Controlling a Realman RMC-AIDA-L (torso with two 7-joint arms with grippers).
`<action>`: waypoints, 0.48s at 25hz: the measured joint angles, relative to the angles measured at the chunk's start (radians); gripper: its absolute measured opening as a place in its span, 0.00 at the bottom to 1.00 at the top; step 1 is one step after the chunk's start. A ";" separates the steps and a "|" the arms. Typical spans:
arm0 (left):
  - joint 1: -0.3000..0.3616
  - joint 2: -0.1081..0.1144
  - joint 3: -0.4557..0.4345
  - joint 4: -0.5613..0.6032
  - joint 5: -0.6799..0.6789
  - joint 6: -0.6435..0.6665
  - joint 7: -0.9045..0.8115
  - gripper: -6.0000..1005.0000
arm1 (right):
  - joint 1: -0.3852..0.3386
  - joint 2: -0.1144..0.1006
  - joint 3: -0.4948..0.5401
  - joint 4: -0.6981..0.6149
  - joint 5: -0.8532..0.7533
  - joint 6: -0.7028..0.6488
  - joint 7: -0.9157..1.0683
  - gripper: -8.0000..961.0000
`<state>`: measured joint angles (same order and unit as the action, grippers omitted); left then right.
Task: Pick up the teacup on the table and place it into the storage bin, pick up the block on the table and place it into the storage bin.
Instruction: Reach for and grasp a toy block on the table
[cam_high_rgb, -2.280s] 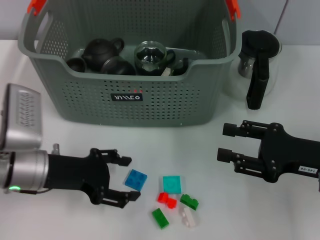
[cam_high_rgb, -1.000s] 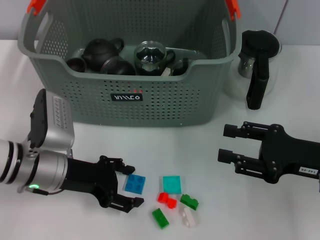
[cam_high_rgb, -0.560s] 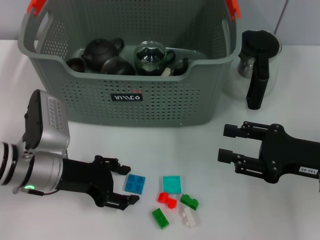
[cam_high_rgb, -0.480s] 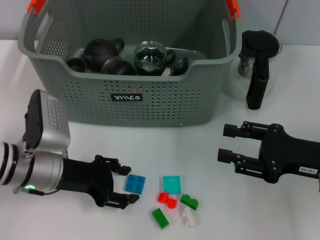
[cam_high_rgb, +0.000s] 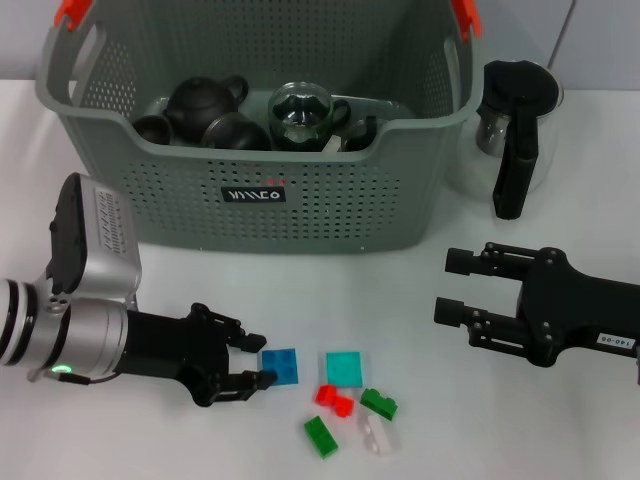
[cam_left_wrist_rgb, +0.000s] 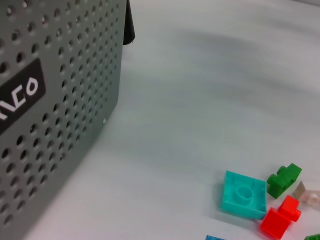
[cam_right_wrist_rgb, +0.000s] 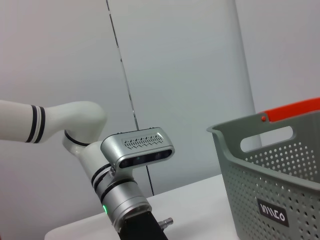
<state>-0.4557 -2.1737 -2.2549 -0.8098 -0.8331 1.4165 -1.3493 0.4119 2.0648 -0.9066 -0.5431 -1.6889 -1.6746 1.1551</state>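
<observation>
Blue block (cam_high_rgb: 281, 364) lay near the table's (cam_high_rgb: 420, 290) front edge, now just beyond the left gripper's (cam_high_rgb: 248, 360) fingertips, which had narrowed compared with half a second before; contact looked likely, a firm pinch not. The block had shifted slightly toward the teal block (cam_high_rgb: 343, 368). Judgement: the gripper was closing, not ready to lift. Red (cam_high_rgb: 335, 400), green (cam_high_rgb: 320, 437) and clear (cam_high_rgb: 378, 435) pieces stayed just beside it. The bin (cam_high_rgb: 270, 215) stood at the back edge, dark teaware already inside. Right gripper (cam_high_rgb: 448, 285) idle over the right side, fingers spread. Pitcher (cam_high_rgb: 515, 130) right of the bin.
</observation>
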 joint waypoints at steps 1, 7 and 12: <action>0.000 0.000 0.000 0.000 0.000 -0.001 0.004 0.47 | 0.000 0.000 0.000 0.000 0.000 0.000 0.000 0.67; 0.001 0.000 0.002 -0.028 -0.013 -0.006 0.043 0.45 | 0.003 -0.001 0.000 0.000 0.000 0.001 -0.001 0.67; 0.015 0.000 0.047 -0.066 -0.027 0.007 0.075 0.45 | 0.004 -0.002 0.000 0.000 0.000 0.002 -0.001 0.67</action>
<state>-0.4402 -2.1735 -2.2079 -0.8754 -0.8598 1.4238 -1.2744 0.4158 2.0632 -0.9066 -0.5430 -1.6889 -1.6727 1.1536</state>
